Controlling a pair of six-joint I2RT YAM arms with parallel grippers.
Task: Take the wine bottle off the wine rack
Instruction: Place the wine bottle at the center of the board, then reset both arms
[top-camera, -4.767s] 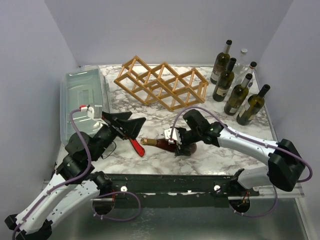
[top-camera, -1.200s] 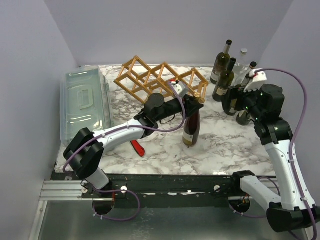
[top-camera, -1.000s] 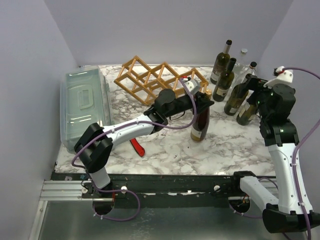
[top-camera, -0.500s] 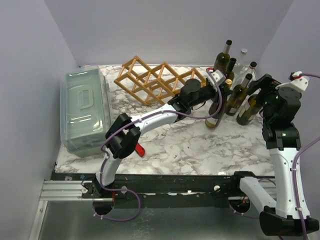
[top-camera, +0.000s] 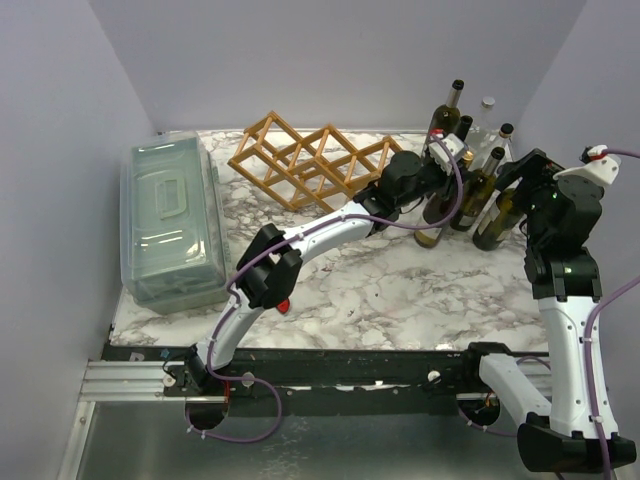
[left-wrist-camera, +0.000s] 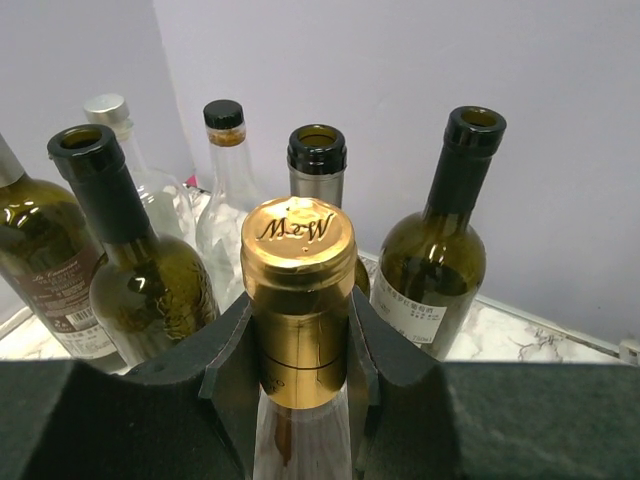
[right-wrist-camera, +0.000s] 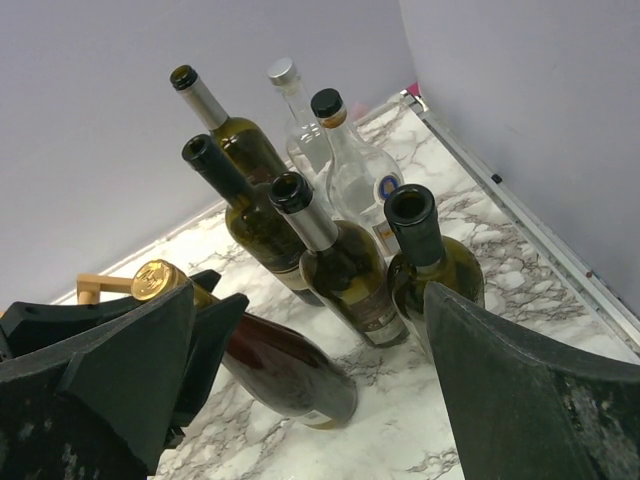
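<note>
Set-down, seemingly: left gripper (left-wrist-camera: 300, 350) pinches gold-capped dark glass wine bottle (left-wrist-camera: 298, 255), upper right; right gripper (right-wrist-camera: 320, 370) gapes empty. Next: release upright.

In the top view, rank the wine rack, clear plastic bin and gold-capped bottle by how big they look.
1. clear plastic bin
2. wine rack, nearly as big
3. gold-capped bottle, clearly smallest
</note>
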